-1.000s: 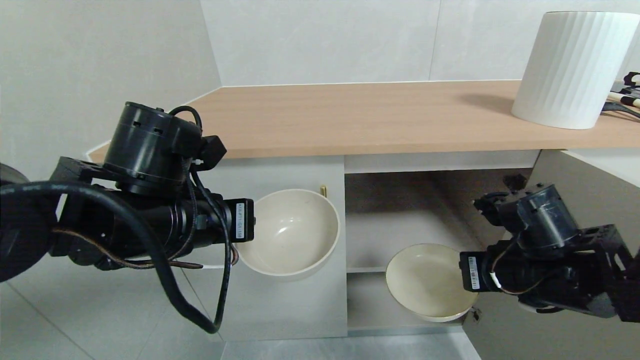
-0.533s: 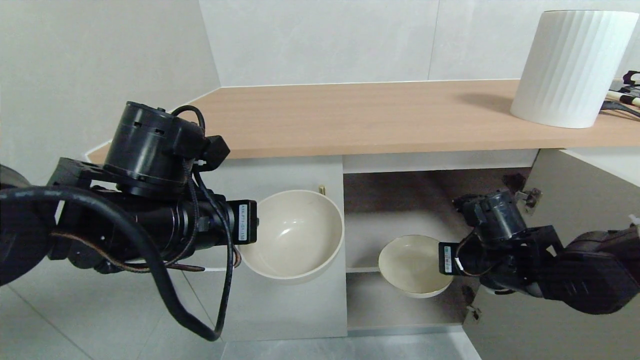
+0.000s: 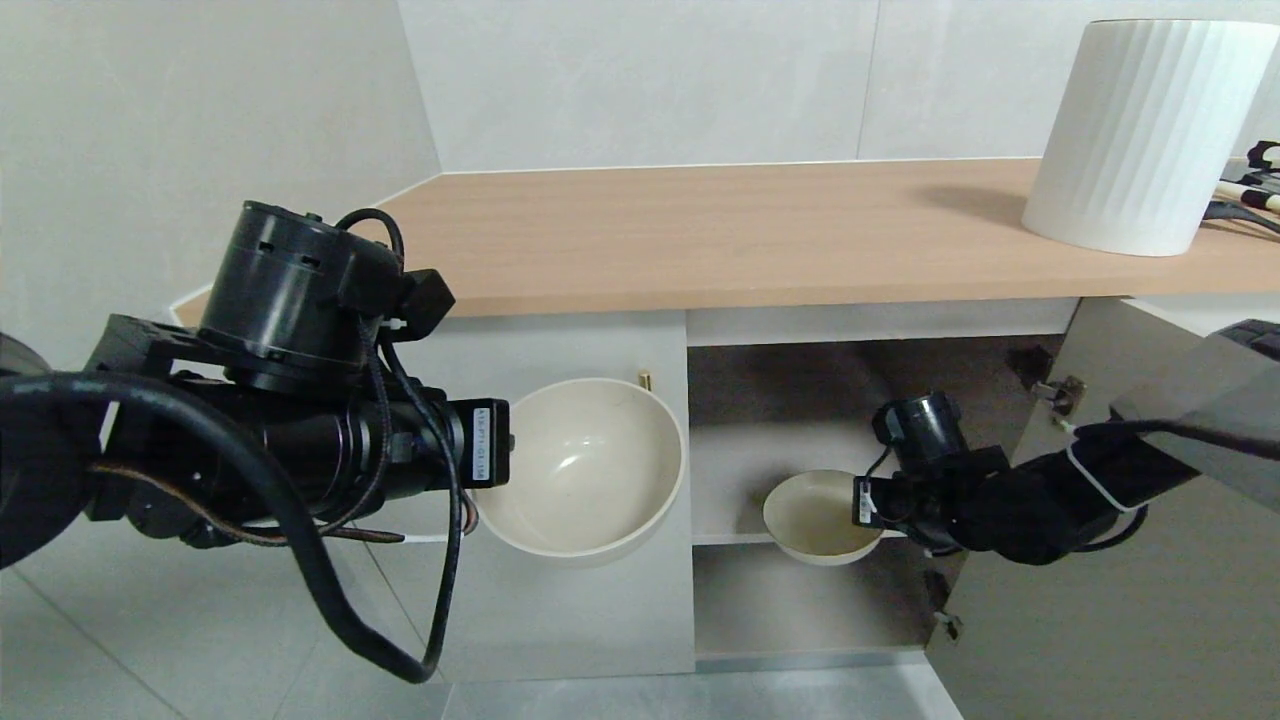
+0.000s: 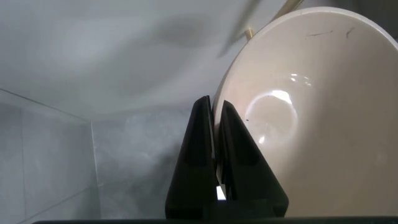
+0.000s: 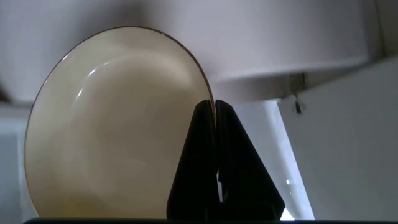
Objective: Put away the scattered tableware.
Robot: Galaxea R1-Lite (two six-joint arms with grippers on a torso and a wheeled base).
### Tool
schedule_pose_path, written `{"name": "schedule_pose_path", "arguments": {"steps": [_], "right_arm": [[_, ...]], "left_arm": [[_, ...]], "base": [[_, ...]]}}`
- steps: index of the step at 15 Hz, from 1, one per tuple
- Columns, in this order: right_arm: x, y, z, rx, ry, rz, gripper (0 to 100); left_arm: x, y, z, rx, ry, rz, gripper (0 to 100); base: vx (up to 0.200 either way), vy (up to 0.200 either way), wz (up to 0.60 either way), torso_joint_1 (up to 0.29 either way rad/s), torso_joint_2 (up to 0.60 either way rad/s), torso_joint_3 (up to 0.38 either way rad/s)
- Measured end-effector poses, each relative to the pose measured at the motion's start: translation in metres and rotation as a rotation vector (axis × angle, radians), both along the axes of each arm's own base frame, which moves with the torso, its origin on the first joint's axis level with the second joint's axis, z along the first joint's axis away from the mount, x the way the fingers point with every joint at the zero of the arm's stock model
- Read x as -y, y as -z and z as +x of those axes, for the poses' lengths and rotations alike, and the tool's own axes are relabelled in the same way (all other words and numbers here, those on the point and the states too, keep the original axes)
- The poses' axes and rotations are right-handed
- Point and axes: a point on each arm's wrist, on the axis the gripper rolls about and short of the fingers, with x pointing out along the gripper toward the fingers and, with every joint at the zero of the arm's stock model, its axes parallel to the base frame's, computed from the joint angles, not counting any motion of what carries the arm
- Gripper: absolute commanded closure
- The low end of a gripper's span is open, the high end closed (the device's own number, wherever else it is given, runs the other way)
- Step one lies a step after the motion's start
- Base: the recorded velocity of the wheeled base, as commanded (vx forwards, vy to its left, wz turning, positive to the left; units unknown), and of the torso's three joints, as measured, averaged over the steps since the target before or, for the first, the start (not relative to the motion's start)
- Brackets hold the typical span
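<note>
- Jaws of left gripper (image 4: 212, 107) pinched on big bowl (image 3: 585, 465) rim, in front of closed cabinet (image 3: 600, 610) door.
- Right gripper (image 5: 215, 107) jaws pinched on small bowl (image 3: 812, 512) rim, inside cabinet's open half.

Large bowl (image 3: 585, 470) before closed door (image 3: 560, 610), small bowl (image 3: 815, 515) in open cabinet (image 3: 780, 420), canister (image 3: 1140, 130) on counter (image 3: 720, 235)

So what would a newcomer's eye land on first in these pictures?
Two cream bowls, each pinched at the rim by a black gripper: the left gripper holds the big bowl before the closed door, the right gripper holds the small bowl in the open cabinet, about shelf level. Next, the tall white ribbed container at the right end of the counter.
</note>
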Motion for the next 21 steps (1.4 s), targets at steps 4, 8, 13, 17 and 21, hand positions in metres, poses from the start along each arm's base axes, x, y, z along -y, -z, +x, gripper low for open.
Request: {"name": "schedule_pose_path", "arguments": {"steps": [4,8,13,17,21], "right_arm": [[0.003,0.022,0.027,-0.005,0.044,-0.017,100],[0.000,0.038,0.047,0.018,0.092,-0.075,100],[-0.003,0.044,0.071,0.061,0.118,-0.077,100],[-0.002,0.048,0.085,0.086,0.141,-0.076,100],[-0.002,0.054,0.091,0.089,0.160,-0.091,0]], "left_arm": [[-0.001,-0.002,-0.002,0.006,0.002,-0.003,100],[0.000,-0.002,-0.002,0.006,0.004,-0.002,100],[0.001,0.000,-0.002,0.000,0.006,0.001,100],[0.001,0.000,-0.001,-0.001,0.005,0.001,100],[0.001,0.001,-0.001,-0.002,0.006,0.002,100]], "base": [[0.000,0.000,0.00,0.000,0.00,0.000],[0.000,0.000,0.00,0.000,0.00,0.000],[0.000,0.000,0.00,0.000,0.00,0.000],[0.000,0.000,0.00,0.000,0.00,0.000],[0.000,0.000,0.00,0.000,0.00,0.000]]}}
